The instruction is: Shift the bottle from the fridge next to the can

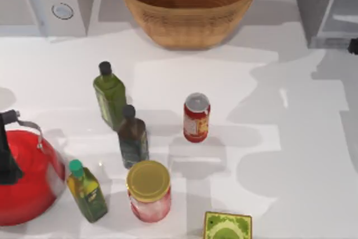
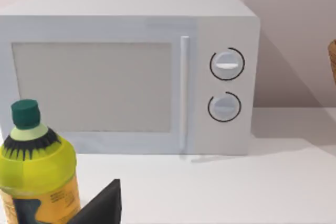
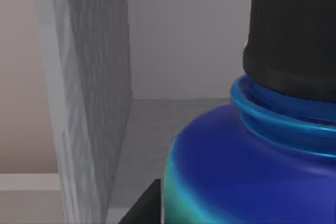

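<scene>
At the near edge of the desk [image 1: 291,155], around 6 o'clock in the top view, a green patterned box [image 1: 227,227] lies flat. Just at its 9 o'clock stands the pinkish jar with the yellow lid [image 1: 149,191], then a small green oil bottle with a green cap [image 1: 86,191], and at the left edge a red kettle [image 1: 25,180] with a black handle.

Near the middle of the desk stands the can [image 1: 196,117], upright, with free desk around it. At its 9 o'clock is a dark glass bottle [image 1: 133,137], and a taller green oil bottle with a black cap [image 1: 109,94] stands just behind that one.

Farther away, at 12 o'clock, a woven basket [image 1: 188,5] sits at the back. At 10 o'clock is the white appliance with two round knobs [image 1: 59,1]; the left wrist view looks at its front past another bottle, a yellow-green one with an orange label, with a dark part of the left arm's fingers [image 2: 102,205] low in that view. I cannot tell if they are spread.

At 2 o'clock stands the fridge [image 1: 324,6]. The right wrist view looks into it: the bottle [image 3: 252,166] is very close, standing inside beside the grey wall. For the right fingers I cannot tell the state either.
</scene>
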Robot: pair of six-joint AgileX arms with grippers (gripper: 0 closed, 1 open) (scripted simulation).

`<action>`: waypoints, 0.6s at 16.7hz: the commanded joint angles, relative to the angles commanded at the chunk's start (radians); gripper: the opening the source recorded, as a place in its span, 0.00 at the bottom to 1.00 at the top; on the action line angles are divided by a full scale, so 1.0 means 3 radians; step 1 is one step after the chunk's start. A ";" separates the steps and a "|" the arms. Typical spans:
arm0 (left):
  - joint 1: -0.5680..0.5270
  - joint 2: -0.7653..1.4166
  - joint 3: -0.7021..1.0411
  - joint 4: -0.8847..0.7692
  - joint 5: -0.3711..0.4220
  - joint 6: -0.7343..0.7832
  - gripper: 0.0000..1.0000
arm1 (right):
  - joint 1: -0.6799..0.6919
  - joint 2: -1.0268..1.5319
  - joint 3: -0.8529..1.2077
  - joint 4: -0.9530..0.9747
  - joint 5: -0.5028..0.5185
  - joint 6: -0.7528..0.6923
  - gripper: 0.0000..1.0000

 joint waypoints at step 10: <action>0.0000 0.0000 0.0000 0.0000 0.0000 0.0000 1.00 | 0.2010 0.0324 -0.0733 0.1022 0.2016 -0.0020 0.00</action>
